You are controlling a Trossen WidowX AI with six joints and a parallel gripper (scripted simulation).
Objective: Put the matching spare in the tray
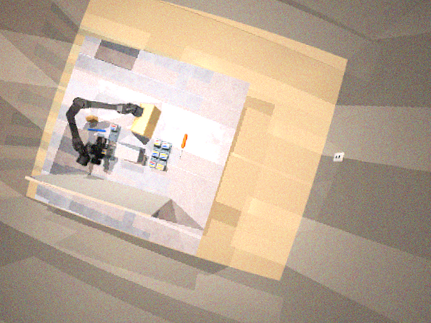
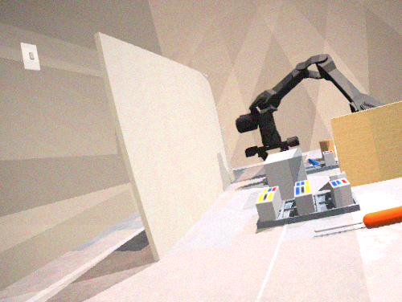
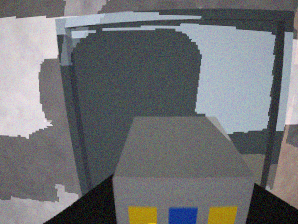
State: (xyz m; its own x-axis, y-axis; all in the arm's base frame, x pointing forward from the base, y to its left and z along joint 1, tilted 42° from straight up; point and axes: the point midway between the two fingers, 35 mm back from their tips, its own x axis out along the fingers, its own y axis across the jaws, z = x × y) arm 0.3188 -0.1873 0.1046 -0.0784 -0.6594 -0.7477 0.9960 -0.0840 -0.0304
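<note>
The gripper (image 1: 97, 150) (image 2: 274, 151) (image 3: 174, 176) is closed on a grey block (image 3: 183, 150), the spare, which sits between its two fingers, with yellow and blue marks showing on one face; the tray (image 3: 281, 100) spreads below and ahead of the fingers, the block overlapping its near part in the wrist view; whether the block touches the tray floor, I cannot tell; just beside the gripper stands a pale box (image 1: 129, 153) (image 2: 283, 170), hiding the fingertips from the exterior view; the rack (image 2: 305, 218) of marked blocks lies beyond that box.
</note>
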